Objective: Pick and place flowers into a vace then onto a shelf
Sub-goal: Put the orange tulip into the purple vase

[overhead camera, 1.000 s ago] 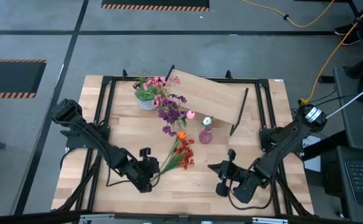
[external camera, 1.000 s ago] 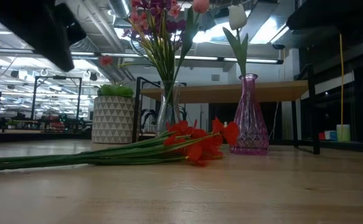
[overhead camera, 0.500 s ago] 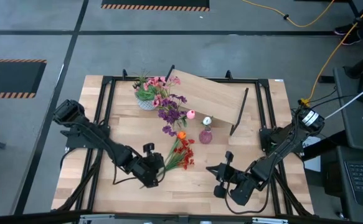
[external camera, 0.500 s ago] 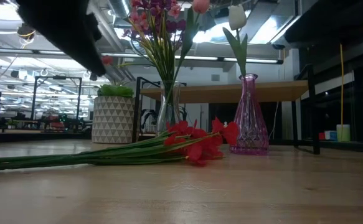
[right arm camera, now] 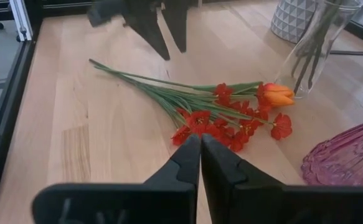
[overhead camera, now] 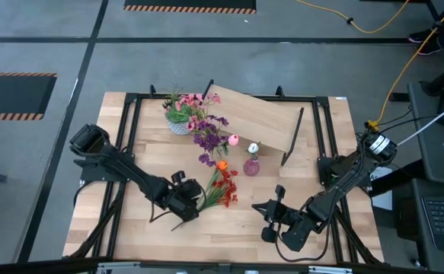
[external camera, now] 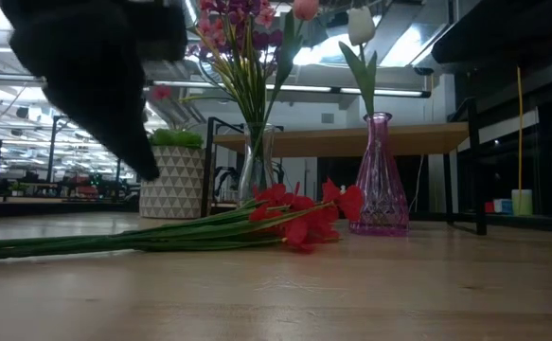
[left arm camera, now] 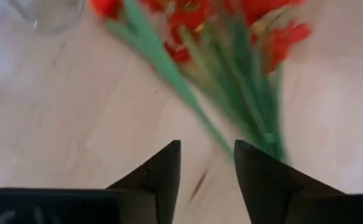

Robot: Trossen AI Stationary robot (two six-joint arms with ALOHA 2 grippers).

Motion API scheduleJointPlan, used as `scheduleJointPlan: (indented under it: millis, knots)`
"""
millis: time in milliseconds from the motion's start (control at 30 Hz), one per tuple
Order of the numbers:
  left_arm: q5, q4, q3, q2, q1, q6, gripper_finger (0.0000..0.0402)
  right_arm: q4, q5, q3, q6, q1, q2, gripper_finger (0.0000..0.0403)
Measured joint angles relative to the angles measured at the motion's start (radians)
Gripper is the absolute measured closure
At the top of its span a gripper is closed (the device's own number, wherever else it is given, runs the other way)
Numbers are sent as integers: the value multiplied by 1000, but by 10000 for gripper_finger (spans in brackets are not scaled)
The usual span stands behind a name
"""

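pale grained wooden table [overhead camera: 130, 152] under slender green-stemmed red-orange bunch [overhead camera: 218, 190]

on my wooden tabletop [overhead camera: 237, 221] i see a pink glass vase [external camera: 380, 180] just in front of the board on black legs, a clear glass vase [external camera: 255, 163] beside it, and a green plant in a white patterned pot [external camera: 172, 178] further back near the far edge
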Motion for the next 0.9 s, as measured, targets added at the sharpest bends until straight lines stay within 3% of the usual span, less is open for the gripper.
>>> scheduleJointPlan:
  millis: [333,900]
  knots:
    - [101,55,-3,112,32,-37,244,0,0,0,1,0,0,384]
    - [70,71,-3,97,32,-27,240,0,0,0,1,0,0,384]
